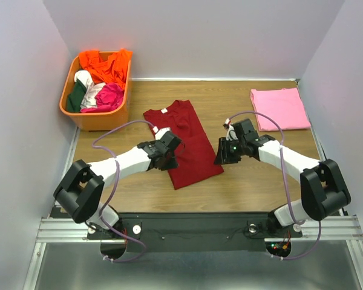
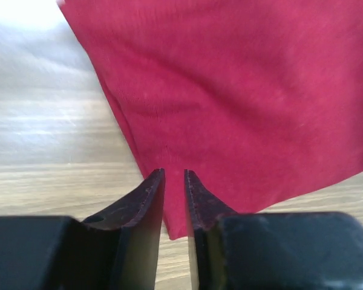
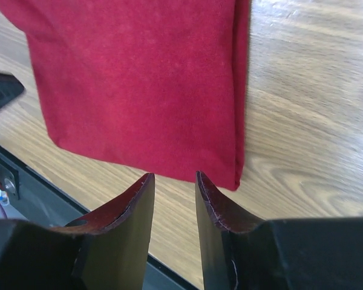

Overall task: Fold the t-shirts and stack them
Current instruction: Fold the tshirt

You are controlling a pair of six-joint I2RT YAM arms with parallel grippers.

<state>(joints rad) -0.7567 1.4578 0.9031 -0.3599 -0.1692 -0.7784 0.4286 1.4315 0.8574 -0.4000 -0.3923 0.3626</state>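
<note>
One pink tee (image 1: 281, 109), overhead only

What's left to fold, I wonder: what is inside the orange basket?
The basket holds crumpled clothes: orange, white, dark green, bright pink. Anything beneath them, and the basket's floor, is covered.

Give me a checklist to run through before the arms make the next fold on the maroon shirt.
1. Is the maroon shirt lying flat as a long strip: ok.
2. Is the left end effector empty, jaws narrowly apart: ok.
3. Is the right end effector empty, jaws apart: ok.
4. Does the right end effector face the shirt's near hem: ok.
5. Is the left end effector touching the cloth or above it: cannot tell.
6. Is the pink shirt folded at the far right, ready to be stacked on: ok.
</note>
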